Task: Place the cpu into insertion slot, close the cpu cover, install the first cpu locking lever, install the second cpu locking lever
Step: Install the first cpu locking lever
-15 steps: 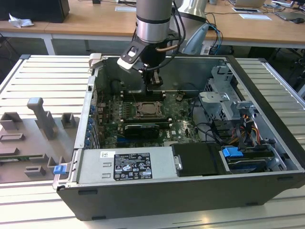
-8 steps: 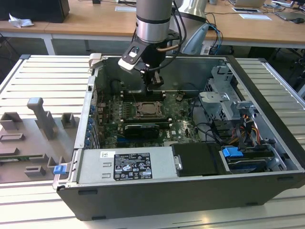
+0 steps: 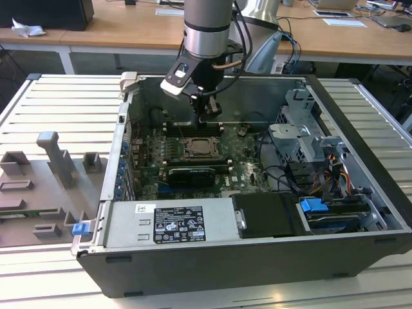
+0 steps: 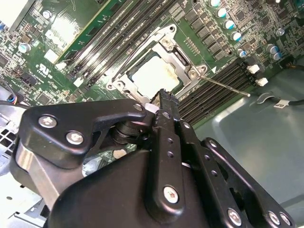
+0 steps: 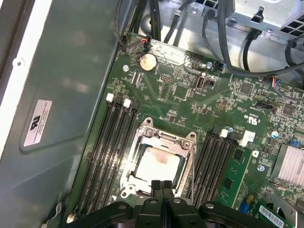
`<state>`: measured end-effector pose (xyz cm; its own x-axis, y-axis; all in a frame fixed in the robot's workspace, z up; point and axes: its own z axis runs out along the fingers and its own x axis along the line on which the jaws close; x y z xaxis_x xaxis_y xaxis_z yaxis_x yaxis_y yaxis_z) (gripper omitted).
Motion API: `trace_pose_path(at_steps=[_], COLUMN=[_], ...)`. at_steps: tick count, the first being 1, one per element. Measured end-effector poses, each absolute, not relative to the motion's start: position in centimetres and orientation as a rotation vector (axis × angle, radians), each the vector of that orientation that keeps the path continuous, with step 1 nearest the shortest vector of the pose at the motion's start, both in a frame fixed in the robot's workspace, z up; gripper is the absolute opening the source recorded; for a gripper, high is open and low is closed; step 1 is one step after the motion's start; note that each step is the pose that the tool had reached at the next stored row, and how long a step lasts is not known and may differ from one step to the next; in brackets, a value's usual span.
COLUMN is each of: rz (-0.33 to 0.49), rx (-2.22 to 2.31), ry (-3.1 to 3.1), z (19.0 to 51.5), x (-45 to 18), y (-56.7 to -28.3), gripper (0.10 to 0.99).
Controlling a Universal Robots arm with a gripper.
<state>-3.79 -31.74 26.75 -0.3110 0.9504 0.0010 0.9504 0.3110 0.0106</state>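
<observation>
1. Inside the open metal case [image 3: 257,265], on the green board [image 5: 190,109], the cpu [image 5: 159,164] lies flat in the slot [image 3: 185,149].
2. Its pale square top shows through the cover [image 5: 188,164], a thin silvery frame lying down over it.
3. Just above the socket's edge, the gripper [image 5: 161,184] has its black fingers pressed together, empty.
4. In the second wrist view, a thin lever [image 4: 223,84] juts across the memory slots [image 4: 213,95].

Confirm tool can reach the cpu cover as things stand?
Probably yes. The tool hangs over the cpu cover, which lies flat on the cpu; nothing stands between them, and the memory slots alongside sit low.
</observation>
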Motion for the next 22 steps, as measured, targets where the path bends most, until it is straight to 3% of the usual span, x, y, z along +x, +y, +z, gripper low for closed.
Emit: trace_pose_path(at_steps=[22], rz=[0.015], rx=[1.598], ry=[2.699], z=[26.75], x=[-3.79], y=[-31.74], gripper=[0.106])
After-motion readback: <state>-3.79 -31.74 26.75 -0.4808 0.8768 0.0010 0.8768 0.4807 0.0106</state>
